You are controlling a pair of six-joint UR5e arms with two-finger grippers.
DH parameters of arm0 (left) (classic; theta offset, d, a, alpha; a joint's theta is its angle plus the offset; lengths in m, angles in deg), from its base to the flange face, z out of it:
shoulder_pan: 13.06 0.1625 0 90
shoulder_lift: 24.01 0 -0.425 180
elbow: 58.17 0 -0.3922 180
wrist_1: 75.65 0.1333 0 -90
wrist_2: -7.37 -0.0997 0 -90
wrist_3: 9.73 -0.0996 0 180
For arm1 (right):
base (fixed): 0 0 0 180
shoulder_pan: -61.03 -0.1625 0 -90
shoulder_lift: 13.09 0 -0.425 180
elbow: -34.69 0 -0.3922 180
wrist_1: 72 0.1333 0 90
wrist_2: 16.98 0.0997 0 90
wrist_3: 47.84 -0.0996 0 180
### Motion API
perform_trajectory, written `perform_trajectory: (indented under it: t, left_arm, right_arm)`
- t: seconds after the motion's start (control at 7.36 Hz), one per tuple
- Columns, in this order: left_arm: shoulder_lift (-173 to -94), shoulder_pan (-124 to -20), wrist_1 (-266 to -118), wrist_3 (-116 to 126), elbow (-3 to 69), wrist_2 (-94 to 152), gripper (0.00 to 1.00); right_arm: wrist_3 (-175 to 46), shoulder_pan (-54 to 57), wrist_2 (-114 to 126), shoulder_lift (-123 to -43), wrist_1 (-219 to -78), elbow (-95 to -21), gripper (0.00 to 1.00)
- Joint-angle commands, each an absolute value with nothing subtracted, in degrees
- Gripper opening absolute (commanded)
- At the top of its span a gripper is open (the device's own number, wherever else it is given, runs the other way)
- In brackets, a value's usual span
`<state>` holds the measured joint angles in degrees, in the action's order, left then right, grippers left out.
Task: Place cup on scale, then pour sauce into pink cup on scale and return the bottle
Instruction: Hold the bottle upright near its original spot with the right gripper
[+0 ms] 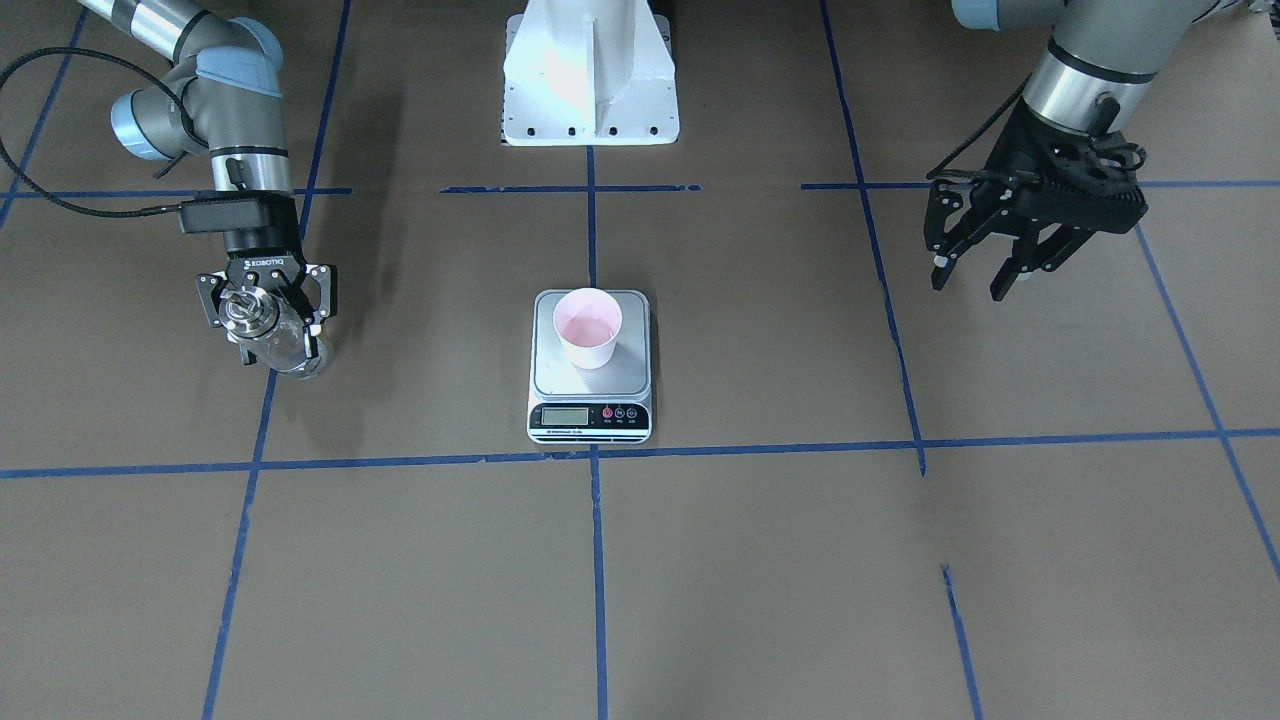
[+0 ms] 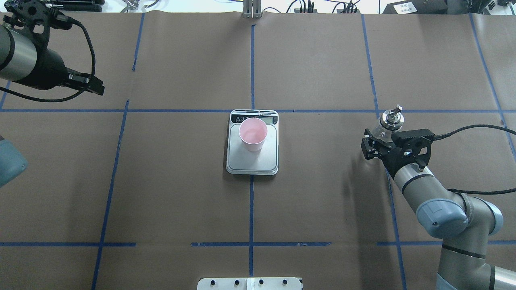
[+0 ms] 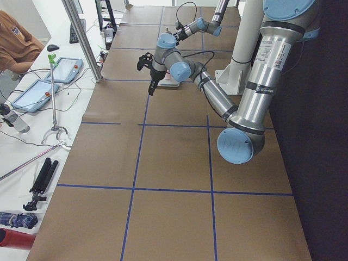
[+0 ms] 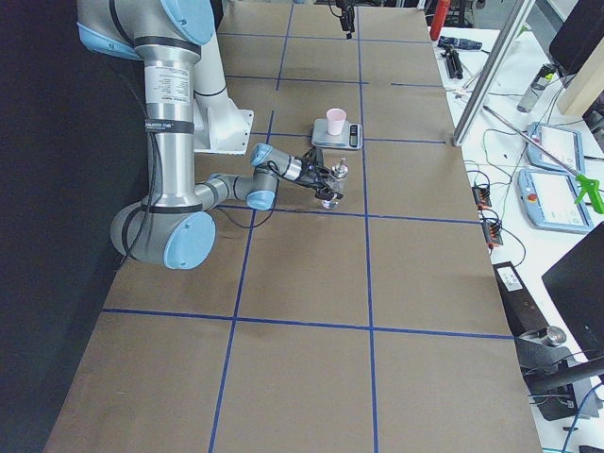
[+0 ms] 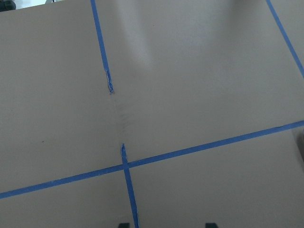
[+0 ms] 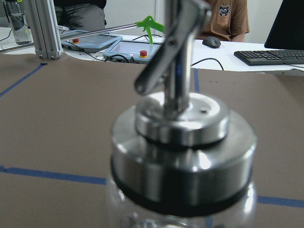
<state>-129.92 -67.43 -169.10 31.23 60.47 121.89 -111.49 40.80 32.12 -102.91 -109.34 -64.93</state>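
Note:
The pink cup stands upright on the rear half of the scale, also seen from overhead as cup on scale. A faint wet sheen shows inside the cup. My right gripper is shut on the clear glass bottle, well to the side of the scale. The bottle's silver cap and spout fill the right wrist view. I cannot tell whether the bottle's base touches the table. My left gripper hangs open and holds nothing, above the table on the other side.
The white robot base sits behind the scale. Blue tape lines divide the brown paper table top. A side table with tablets, cables and tools runs along the far edge, with a person seated there.

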Motion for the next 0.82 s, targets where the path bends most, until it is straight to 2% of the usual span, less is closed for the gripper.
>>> perform_trajectory:
  t: [0.0, 0.68]
  left_arm:
    - [-129.92, -67.38, -169.08, 31.23, 60.4, 121.81, 0.62]
    - [-130.18, -67.29, -168.99, 31.23, 60.4, 121.8, 0.62]
  right_arm:
    - [-111.56, 40.73, 32.15, -102.83, -109.26, -64.54, 0.0]
    - [-111.47, 40.64, 32.23, -103.26, -109.35, -64.36, 0.02]
